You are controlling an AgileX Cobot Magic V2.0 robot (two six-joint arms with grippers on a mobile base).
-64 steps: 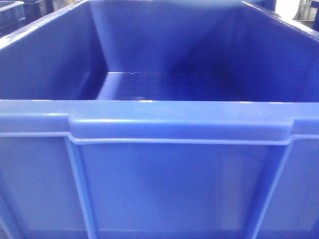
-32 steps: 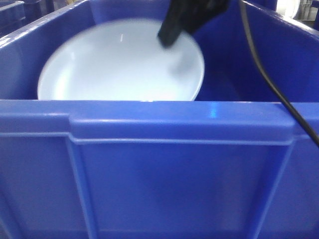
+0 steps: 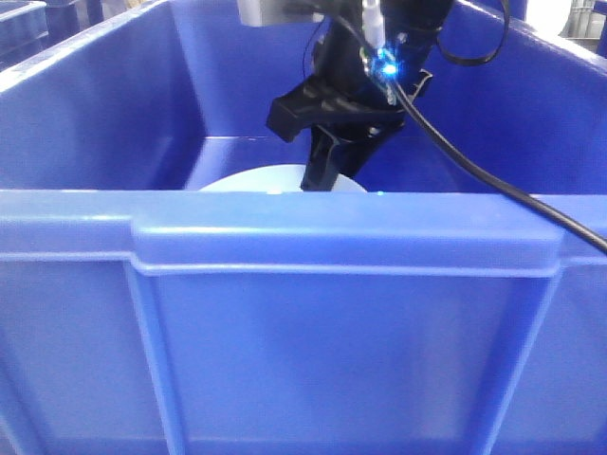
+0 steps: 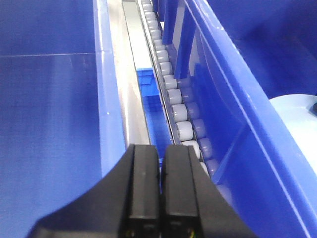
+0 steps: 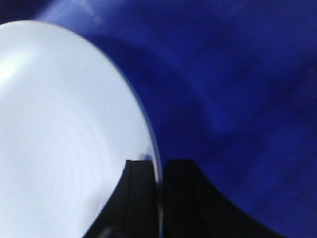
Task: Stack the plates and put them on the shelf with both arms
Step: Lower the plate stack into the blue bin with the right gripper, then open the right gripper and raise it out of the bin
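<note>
A white plate (image 3: 254, 180) lies low inside the blue crate (image 3: 303, 237); only its top edge shows above the near wall in the front view. My right gripper (image 3: 318, 178) reaches down into the crate from above. In the right wrist view that gripper (image 5: 159, 166) is shut on the plate's (image 5: 64, 129) thin right rim, one finger on each side. The left gripper (image 4: 161, 149) is shut on nothing and hovers over a roller track outside the crate. The same plate (image 4: 297, 124) shows past the crate wall at the right there. The shelf is out of view.
A row of grey rollers (image 4: 177, 111) and a steel rail (image 4: 131, 74) run between two blue crate walls (image 4: 233, 94). A black cable (image 3: 493, 180) hangs from the right arm across the crate's right side. The crate's tall walls enclose the plate.
One second ago the crate was empty. Half a second ago the plate came in high and tilted with the right arm. Now plate and gripper sit much lower in the crate.
</note>
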